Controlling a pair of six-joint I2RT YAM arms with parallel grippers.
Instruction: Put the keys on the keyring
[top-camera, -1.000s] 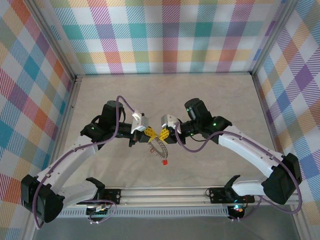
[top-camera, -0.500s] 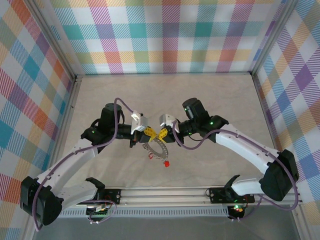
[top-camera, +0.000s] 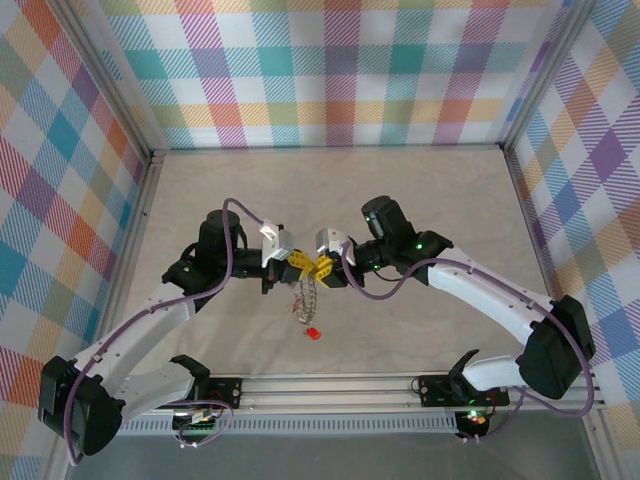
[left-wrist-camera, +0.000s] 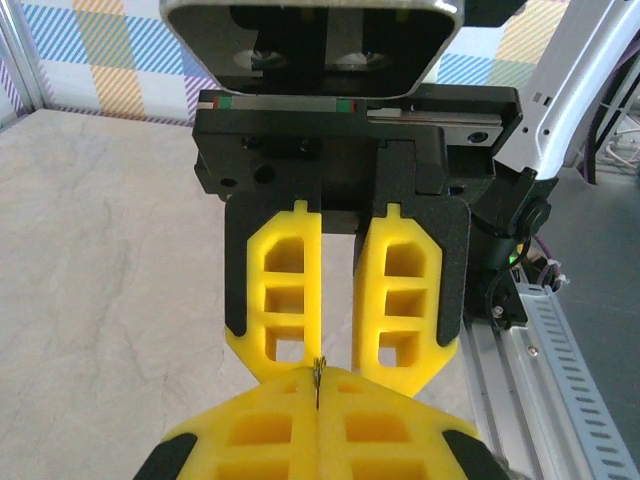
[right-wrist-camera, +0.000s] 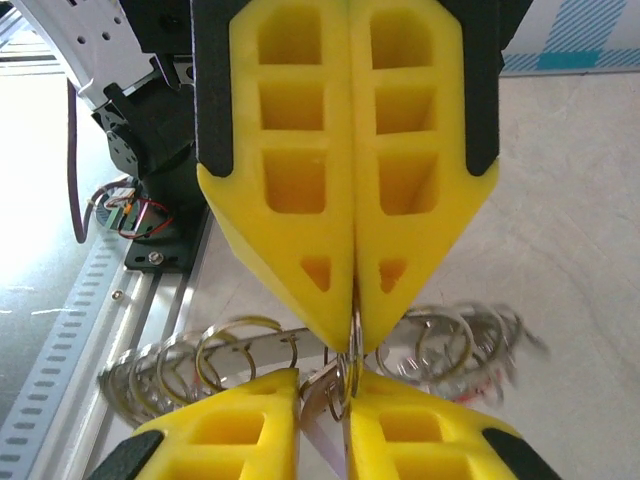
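Note:
Both grippers meet tip to tip above the middle of the table. My left gripper (top-camera: 299, 264) (left-wrist-camera: 318, 378) is shut on a thin wire loop of the keyring (top-camera: 305, 298). The silvery keyring (right-wrist-camera: 240, 345) hangs under the fingertips as a chain of loops, blurred at its right end. My right gripper (top-camera: 326, 268) (right-wrist-camera: 322, 388) faces the left one. Its fingers (right-wrist-camera: 225, 430) stand a narrow gap apart, open around a small ring and a pale lilac key (right-wrist-camera: 318, 432). A red key (top-camera: 312, 332) dangles at the keyring's lowest point.
A metal rail (top-camera: 330, 385) with both arm bases runs along the near edge. Plaid walls (top-camera: 330, 70) close the table (top-camera: 420, 190) on three sides. Purple cables (top-camera: 245, 205) loop over both wrists.
The keyring lay as a spread arc under the grippers; now it hangs straight down and narrower. The red key has swung left. Both grippers have barely moved.

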